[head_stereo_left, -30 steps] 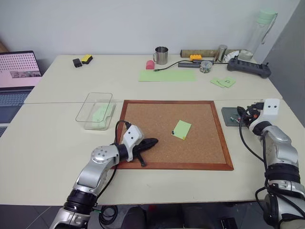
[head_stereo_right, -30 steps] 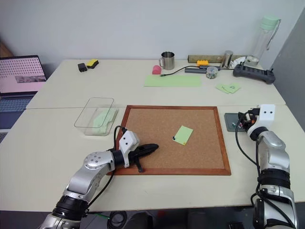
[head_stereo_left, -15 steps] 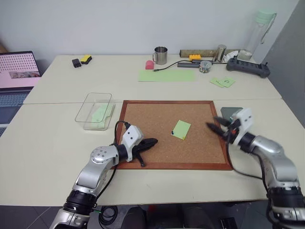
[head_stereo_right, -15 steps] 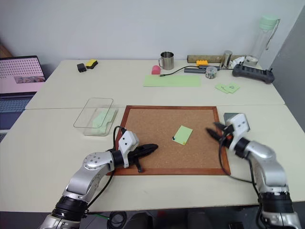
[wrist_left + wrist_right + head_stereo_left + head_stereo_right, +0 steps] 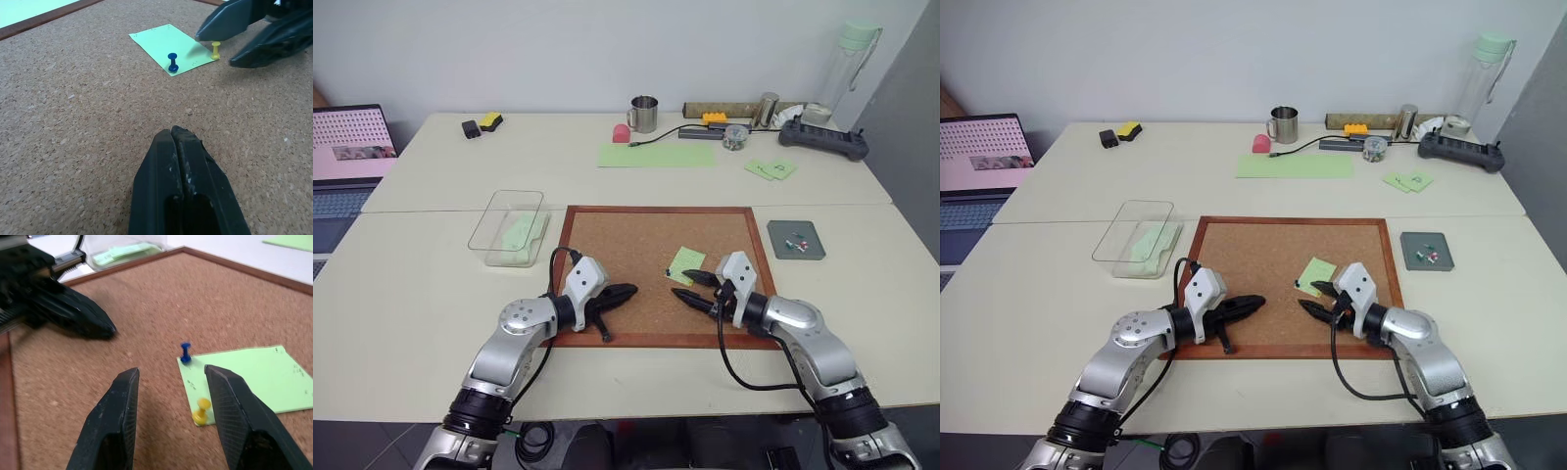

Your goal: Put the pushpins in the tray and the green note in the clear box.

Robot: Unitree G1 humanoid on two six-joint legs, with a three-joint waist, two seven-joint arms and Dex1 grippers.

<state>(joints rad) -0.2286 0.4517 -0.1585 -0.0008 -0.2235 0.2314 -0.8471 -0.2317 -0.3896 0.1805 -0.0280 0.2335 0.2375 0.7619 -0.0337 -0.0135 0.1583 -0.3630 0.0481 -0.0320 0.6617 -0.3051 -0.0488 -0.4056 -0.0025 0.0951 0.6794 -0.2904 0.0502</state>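
The green note [image 5: 686, 264] lies on the corkboard, pinned by a blue pushpin [image 5: 172, 62] and a yellow pushpin [image 5: 215, 49] along its near edge. My right gripper [image 5: 681, 284] is open and hovers low over the board just in front of the note, the yellow pin near one fingertip [image 5: 214, 374]. My left gripper [image 5: 628, 291] is shut and empty over the board's near left part, pointing at the note. The dark tray [image 5: 811, 231] at the right holds a few pushpins [image 5: 793, 241]. The clear box [image 5: 498, 211] stands left of the board with a green paper inside.
The corkboard [image 5: 617, 245] has a raised wooden frame. At the back stand a mug [image 5: 644, 113], a long green sheet [image 5: 656, 155], scribbled green notes [image 5: 771, 168], a black controller [image 5: 822, 137] and a bottle [image 5: 847, 64]. A laptop [image 5: 347, 147] sits far left.
My right arm has swung from the tray leftward and nearer over the corkboard, stopping by the note. The left arm has stayed still.
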